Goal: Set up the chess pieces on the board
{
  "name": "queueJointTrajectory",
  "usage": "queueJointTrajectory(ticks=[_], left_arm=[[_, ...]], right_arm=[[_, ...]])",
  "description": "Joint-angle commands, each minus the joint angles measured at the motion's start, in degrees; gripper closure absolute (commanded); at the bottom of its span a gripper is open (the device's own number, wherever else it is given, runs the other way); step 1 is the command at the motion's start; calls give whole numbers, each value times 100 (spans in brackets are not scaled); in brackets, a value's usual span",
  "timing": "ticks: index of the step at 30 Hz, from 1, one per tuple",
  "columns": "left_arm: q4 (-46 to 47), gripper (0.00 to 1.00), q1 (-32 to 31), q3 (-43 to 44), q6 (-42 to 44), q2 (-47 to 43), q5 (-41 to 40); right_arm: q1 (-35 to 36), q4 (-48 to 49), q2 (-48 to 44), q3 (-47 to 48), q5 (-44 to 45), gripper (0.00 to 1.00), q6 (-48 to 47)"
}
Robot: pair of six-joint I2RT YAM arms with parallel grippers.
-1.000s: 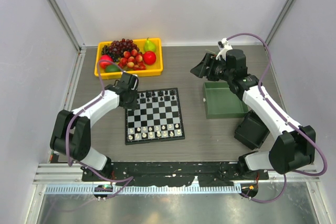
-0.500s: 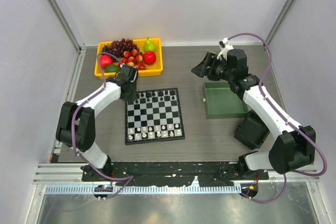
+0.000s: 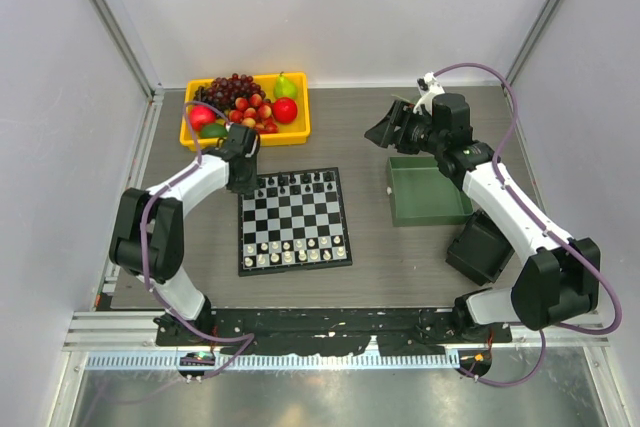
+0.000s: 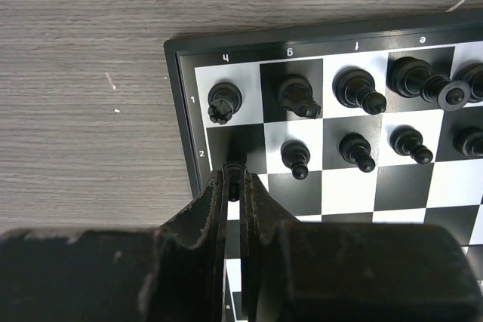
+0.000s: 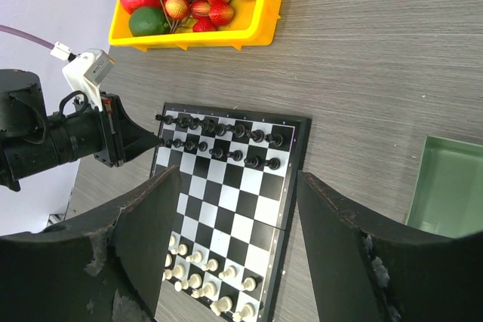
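Black pawn (image 4: 235, 171) is clamped in the left jaws at the second-row edge square of the board (image 3: 295, 215); other black pieces (image 4: 355, 90) are stood on the far rows, white pieces (image 3: 290, 248) on the near rows; board is laid mid-table (image 3: 385, 252); right jaws are held apart, raised beside the green tray (image 3: 430, 189).

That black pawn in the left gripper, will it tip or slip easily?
The black pawn looks tiny, so probably light. Glossy, it may slip in the left gripper. Narrow-based, it likely tips if nudged.
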Motion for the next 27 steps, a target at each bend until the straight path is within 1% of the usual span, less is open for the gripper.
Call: queueJointTrajectory(ticks=[1, 12, 19, 22, 27], left_arm=[[215, 100, 49, 197, 80, 82, 9], [497, 99, 102, 118, 80, 205, 132], [471, 98, 102, 118, 62, 250, 185], [470, 96, 102, 75, 36, 250, 246], [479, 90, 93, -5, -8, 206, 308]], right_arm=[[-34, 220, 25, 29, -82, 31, -21], [-52, 220, 51, 29, -99, 31, -4], [-52, 220, 51, 29, -117, 31, -21], [-61, 220, 51, 29, -126, 31, -21], [-61, 220, 42, 29, -135, 31, -4]])
